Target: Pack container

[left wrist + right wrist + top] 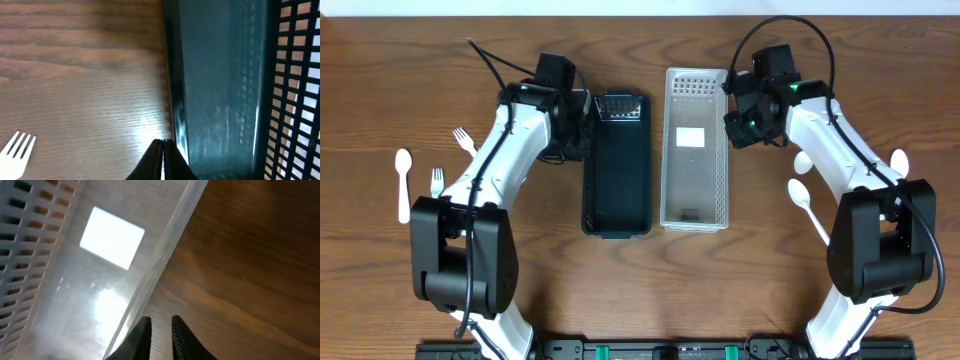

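Overhead view of a wooden table (640,300) with two long containers just beside each other at its middle: a dark container (617,190) on the left and a clear container (695,190) with perforated walls on the right. Both floors are bare, so nothing appears packed yet. The left end effector (163,152) has its fingers pressed together on nothing, its tip right at the dark container's outer rim. The right end effector (160,330) has its fingers a narrow slit apart, only wood showing between them, just outside the clear container's right rim. The likely trouble is that either end effector, so close to a thin wall, hooks or nudges a rim and shoves one container into its neighbour or tips it. The cutlery lies well apart from both. On the left are a white spoon (403,185), a fork (463,138) and a second fork (437,180). On the right are a long spoon (807,208) and two white pieces (803,160) (899,160) – probably spoons – close by the arm. On the left the arm's own links lie between cutlery and container, and may obstruct a reach.
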Robot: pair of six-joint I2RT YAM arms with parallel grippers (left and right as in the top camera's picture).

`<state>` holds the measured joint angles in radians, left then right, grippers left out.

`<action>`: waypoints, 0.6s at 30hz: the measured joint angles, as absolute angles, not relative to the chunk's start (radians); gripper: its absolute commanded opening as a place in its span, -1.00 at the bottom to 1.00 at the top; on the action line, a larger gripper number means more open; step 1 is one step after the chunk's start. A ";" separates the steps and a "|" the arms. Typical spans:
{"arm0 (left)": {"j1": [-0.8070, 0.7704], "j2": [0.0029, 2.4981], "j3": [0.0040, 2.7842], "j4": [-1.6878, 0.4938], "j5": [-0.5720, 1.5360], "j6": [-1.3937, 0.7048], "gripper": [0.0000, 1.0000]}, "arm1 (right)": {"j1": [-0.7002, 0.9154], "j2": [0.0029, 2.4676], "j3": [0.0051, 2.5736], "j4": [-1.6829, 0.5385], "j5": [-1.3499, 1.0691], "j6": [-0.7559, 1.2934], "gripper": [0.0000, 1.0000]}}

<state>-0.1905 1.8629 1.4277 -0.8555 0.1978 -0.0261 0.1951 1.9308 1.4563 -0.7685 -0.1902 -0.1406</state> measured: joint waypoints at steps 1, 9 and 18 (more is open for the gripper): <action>-0.192 1.863 1.428 -0.855 0.199 -0.026 -0.88 | 0.195 1.931 1.456 -0.770 -0.199 -0.144 -0.62; -0.192 1.863 1.428 -0.855 0.200 -0.026 -0.88 | 0.195 1.931 1.456 -0.794 -0.243 -0.166 -0.62; -0.192 1.863 1.428 -0.855 0.199 -0.026 -0.87 | 0.196 1.931 1.456 -0.808 -0.294 -0.193 -0.62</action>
<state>-0.1917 1.8629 1.4277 -0.8555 0.1993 -0.0261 0.1963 1.9308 1.4563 -0.8078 -0.2935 -0.1932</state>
